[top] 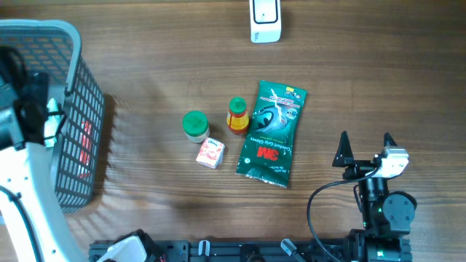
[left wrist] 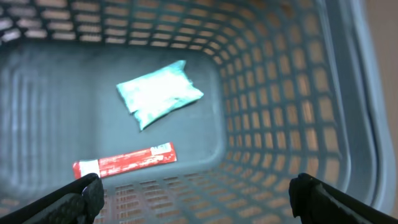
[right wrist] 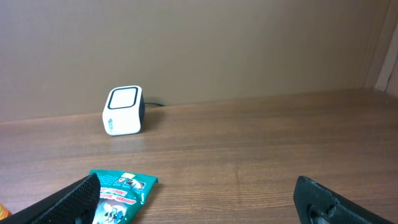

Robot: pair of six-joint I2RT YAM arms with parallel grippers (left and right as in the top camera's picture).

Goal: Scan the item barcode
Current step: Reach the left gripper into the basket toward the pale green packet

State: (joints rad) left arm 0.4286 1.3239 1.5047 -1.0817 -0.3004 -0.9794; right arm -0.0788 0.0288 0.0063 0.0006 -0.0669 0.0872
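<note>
overhead: the grey mesh basket (top: 69,87) fills the left edge, with the left arm (top: 18,153) reaching over its rim. the white barcode scanner (top: 264,20) sits at the far edge, centre. between them the wooden table (top: 145,58) is bare, as is the strip right of the 3m glove packet (top: 273,133). the packet lies flat mid-table. its long axis runs nearly from far to near, the header end tipped slightly right and pointing toward the scanner. just left of it stand a small green-capped bottle (top: 237,115) and a green-lidded jar (top: 195,125), with a small box (top: 210,153) below them. the right gripper (top: 365,148) is near the packet's right, apart from it, fingers spread and empty.

left wrist: the left gripper (left wrist: 199,199) hangs above the basket, black fingers (left wrist: 81,196) wide apart with nothing between. on the floor lie a teal pouch (left wrist: 158,93) and a red sachet (left wrist: 124,163), apart from each other. mesh walls close in on the right.

right wrist: the fingers (right wrist: 68,199) are splayed at the lower corners. the scanner stands against the back wall, window facing the camera. the packet's header corner shows lower left, with bare wood to the right.
</note>
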